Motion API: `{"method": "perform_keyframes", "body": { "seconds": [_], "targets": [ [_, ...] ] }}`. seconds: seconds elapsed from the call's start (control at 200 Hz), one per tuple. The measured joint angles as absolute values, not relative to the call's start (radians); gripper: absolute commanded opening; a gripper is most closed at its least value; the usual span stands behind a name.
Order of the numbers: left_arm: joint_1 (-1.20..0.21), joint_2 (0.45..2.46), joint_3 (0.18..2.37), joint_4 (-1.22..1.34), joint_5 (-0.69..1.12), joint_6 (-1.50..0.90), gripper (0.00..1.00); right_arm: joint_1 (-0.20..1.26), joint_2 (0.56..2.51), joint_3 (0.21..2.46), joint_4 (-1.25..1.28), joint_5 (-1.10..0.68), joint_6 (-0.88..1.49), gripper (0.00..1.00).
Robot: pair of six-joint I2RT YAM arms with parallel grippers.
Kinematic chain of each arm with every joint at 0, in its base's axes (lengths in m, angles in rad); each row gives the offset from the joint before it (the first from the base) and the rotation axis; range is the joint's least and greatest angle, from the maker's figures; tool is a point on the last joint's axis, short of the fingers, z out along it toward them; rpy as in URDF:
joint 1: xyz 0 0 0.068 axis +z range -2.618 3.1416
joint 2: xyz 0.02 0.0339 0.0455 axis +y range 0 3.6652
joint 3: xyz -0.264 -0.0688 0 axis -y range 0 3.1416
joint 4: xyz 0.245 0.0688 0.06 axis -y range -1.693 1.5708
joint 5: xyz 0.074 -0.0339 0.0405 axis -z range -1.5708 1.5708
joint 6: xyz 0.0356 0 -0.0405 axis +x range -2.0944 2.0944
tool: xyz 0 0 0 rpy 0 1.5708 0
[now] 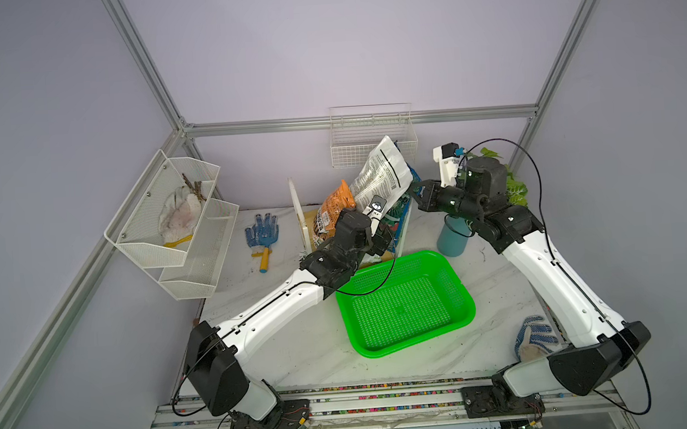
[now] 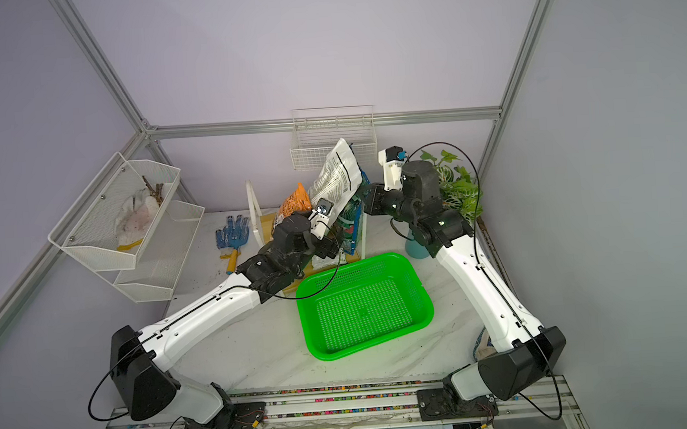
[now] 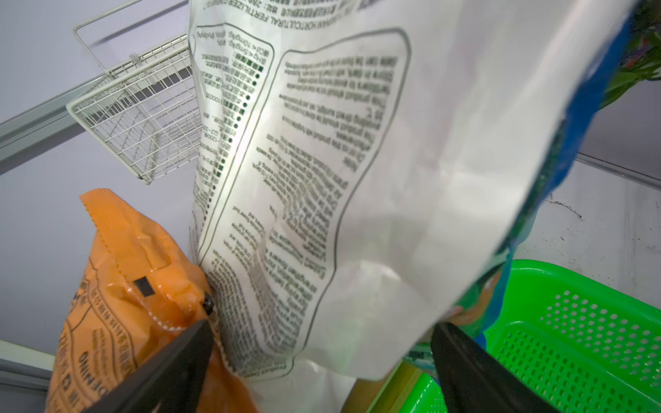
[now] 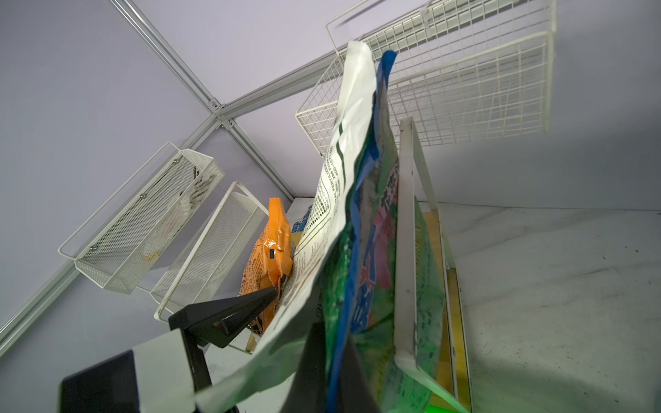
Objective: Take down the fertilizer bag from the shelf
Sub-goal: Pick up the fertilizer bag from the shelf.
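The fertilizer bag (image 1: 384, 172) (image 3: 357, 178) is white and printed, with a separate blue-green bag beside it. It leans tilted over the shelf (image 1: 297, 210), a small wooden stand with a white frame (image 4: 406, 232). My right gripper (image 1: 414, 190) (image 4: 338, 372) is shut on the blue-green bag's edge at the shelf's right side. The left gripper (image 3: 322, 361) is open, one finger (image 3: 171, 364) on each side of the fertilizer bag's lower end, with the bag hanging between them. An orange bag (image 1: 333, 208) (image 3: 132, 286) stands against the fertilizer bag's left side.
A green perforated basket (image 1: 465, 298) sits on the table in front of the shelf. A white wire basket (image 1: 372, 136) hangs on the back wall, a white mesh rack (image 1: 171, 226) on the left wall. Blue gloves (image 1: 262, 230) lie left, a teal pot (image 1: 451, 237) stands right.
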State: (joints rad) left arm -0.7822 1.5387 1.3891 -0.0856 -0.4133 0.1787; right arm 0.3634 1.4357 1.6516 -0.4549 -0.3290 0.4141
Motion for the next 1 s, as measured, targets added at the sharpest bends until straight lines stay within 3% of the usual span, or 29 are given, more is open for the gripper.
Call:
{"method": "perform_keyframes", "body": {
  "seconds": [0.61, 1.0],
  "targets": [
    [-0.783, 1.549, 1.395, 0.009, -0.540, 0.263, 1.00, 0.372, 1.389, 1.678, -0.563, -0.338, 0.415, 0.00],
    [-0.783, 1.499, 1.395, 0.032, -0.551, 0.273, 1.00, 0.377, 1.238, 1.677, -0.636, -0.340, 0.410, 0.00]
  ]
}}
